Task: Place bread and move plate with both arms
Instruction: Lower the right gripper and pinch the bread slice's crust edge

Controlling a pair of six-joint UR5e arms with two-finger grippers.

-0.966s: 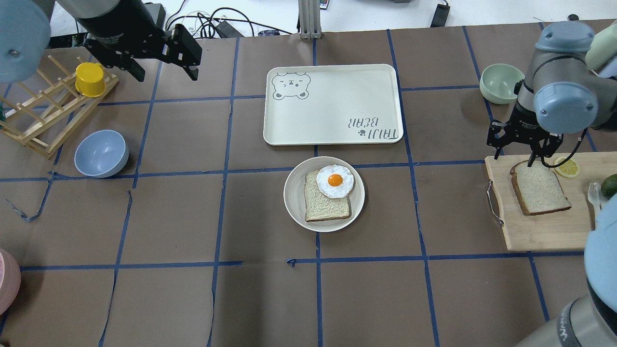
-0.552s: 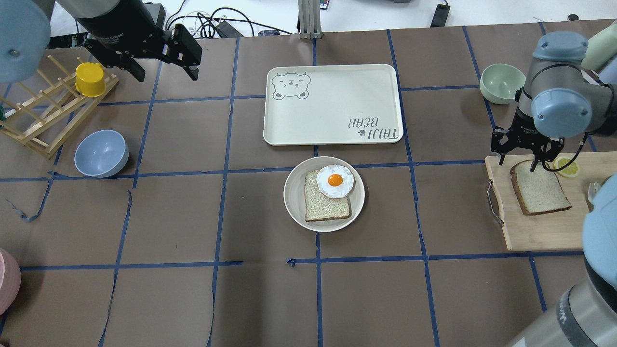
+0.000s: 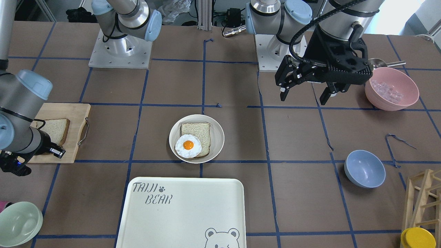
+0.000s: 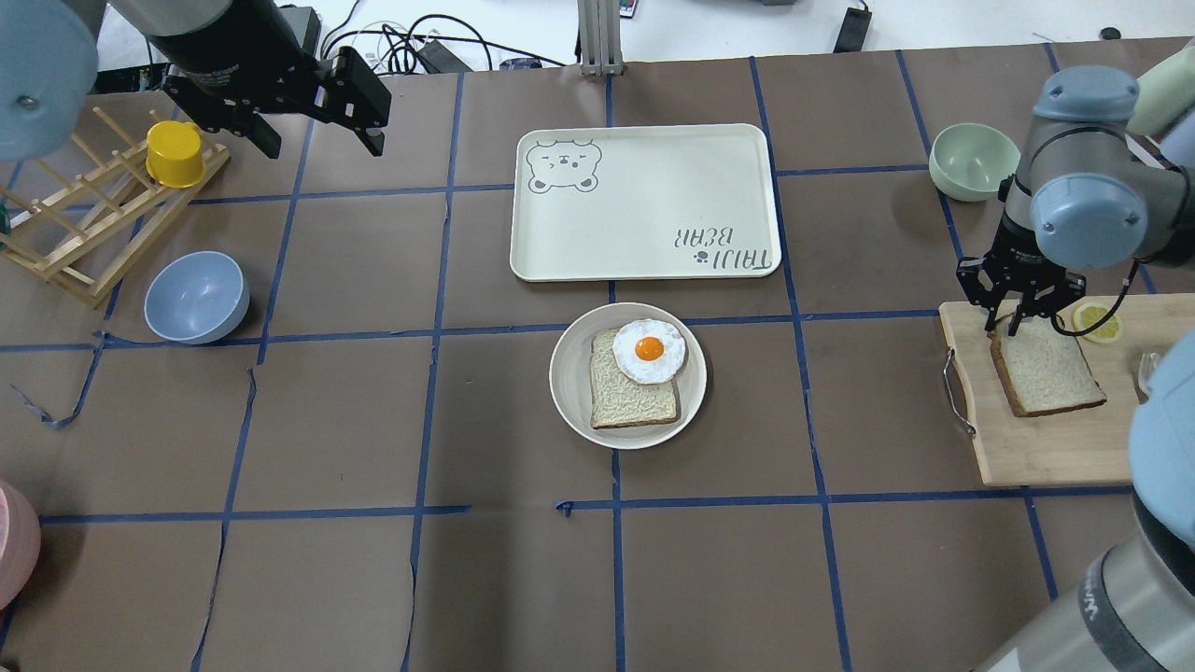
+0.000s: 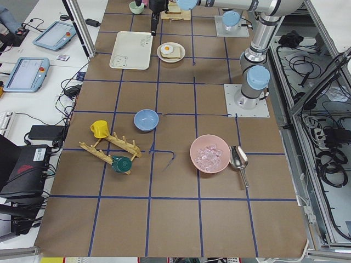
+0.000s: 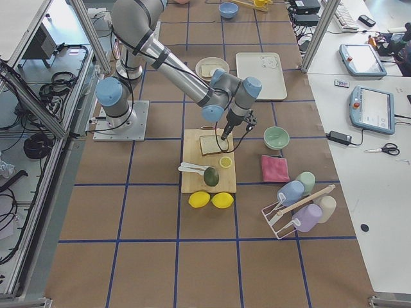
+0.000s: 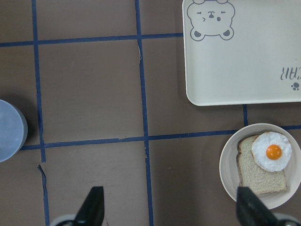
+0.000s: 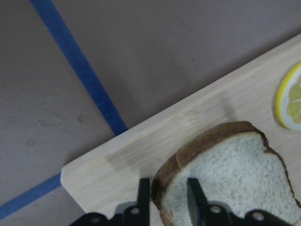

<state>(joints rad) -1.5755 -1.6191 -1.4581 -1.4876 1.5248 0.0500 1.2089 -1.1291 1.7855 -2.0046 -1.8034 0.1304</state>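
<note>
The bread (image 4: pixel 1050 373), dark-crusted, lies on a wooden cutting board (image 4: pixel 1055 448) at the right. My right gripper (image 4: pixel 1006 327) stands at its far left corner. In the right wrist view the fingers (image 8: pixel 143 193) are partly open, closing around the crust of the bread (image 8: pixel 225 174). The plate (image 4: pixel 569 392) sits mid-table and holds a tanner slice (image 4: pixel 635 401) with a fried egg (image 4: pixel 649 352). My left gripper (image 4: pixel 322 147) hangs open and empty high over the far left; the plate's rim (image 7: pixel 228 169) shows in its view at the lower right.
A bear-print tray (image 4: pixel 644 201) lies just beyond the plate. A lemon slice (image 4: pixel 1097 322) sits on the board beside the bread. A green bowl (image 4: pixel 971 159) stands far right, a blue bowl (image 4: pixel 196 297) left, and a rack with a yellow cup (image 4: pixel 173 154) far left.
My right gripper has moved toward the bread's corner, come down, and partly closed its fingers, which are still closing around the crust. The left arm, plate and bread have not moved.
</note>
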